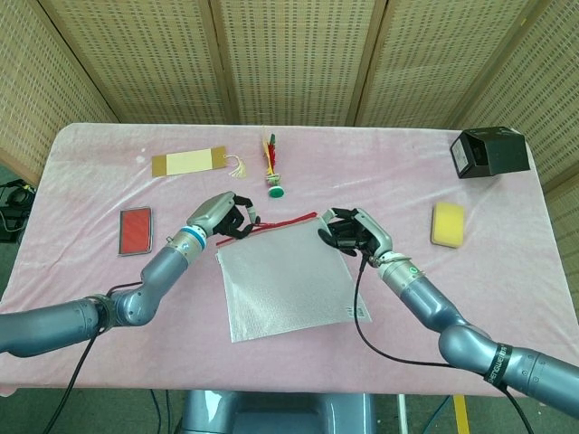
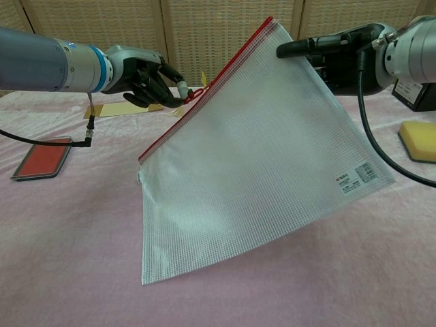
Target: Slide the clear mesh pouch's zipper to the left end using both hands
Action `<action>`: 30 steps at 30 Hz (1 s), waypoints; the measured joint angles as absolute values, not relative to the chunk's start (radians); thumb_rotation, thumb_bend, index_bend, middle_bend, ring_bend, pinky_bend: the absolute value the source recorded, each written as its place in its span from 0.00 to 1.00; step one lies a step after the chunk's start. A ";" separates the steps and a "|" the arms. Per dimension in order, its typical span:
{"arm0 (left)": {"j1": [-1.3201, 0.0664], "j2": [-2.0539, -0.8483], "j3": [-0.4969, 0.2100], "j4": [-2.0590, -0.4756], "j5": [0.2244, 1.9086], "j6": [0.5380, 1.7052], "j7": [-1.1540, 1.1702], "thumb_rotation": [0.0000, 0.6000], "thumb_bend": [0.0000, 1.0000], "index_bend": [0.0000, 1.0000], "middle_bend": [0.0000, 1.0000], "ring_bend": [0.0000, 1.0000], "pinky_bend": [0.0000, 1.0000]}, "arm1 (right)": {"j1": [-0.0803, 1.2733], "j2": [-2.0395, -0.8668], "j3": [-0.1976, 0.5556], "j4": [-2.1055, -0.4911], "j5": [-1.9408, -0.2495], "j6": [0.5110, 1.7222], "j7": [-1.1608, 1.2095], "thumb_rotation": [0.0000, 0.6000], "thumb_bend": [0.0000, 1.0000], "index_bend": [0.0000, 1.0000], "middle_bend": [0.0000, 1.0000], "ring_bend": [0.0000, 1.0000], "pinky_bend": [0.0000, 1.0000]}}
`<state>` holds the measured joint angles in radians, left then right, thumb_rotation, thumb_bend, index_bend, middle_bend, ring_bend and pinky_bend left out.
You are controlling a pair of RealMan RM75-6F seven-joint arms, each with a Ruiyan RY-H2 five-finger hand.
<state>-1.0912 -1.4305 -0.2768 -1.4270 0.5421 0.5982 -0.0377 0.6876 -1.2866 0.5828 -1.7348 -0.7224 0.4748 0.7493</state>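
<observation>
Clear mesh pouch (image 2: 259,150) hangs lifted over the pink table (image 1: 109,194), red zipper (image 2: 204,88) edge up. Right hand (image 1: 351,232) clamps the top right corner; left hand (image 2: 146,75) pinches the zipper pull w/ fingers closed.

We see even, bright indoor light from above; shadows on the pink tablecloth (image 1: 380,172) are soft and faint; both views are sharp; the chest view bends slightly toward its edges; no strong glare.
</observation>
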 measured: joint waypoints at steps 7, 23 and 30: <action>-1.071 -1.409 -0.252 -1.395 0.539 0.586 -0.042 1.00 0.53 0.85 0.93 0.94 1.00 | 0.668 -1.265 0.609 -1.739 -0.721 0.497 0.771 1.00 0.93 0.80 0.90 0.86 1.00; -1.006 -1.327 -0.209 -1.296 0.555 0.543 -0.062 1.00 0.53 0.85 0.93 0.94 1.00 | 0.623 -1.197 0.641 -1.739 -0.699 0.537 0.801 1.00 0.93 0.80 0.90 0.86 1.00; -0.996 -1.312 -0.204 -1.279 0.547 0.516 -0.074 1.00 0.53 0.85 0.93 0.94 1.00 | 0.611 -1.185 0.645 -1.738 -0.702 0.538 0.811 1.00 0.93 0.80 0.90 0.86 1.00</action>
<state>-0.9959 -1.3124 -0.2039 -1.2794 0.5473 0.5163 -0.0741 0.6113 -1.1855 0.6449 -1.7381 -0.7019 0.5376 0.8109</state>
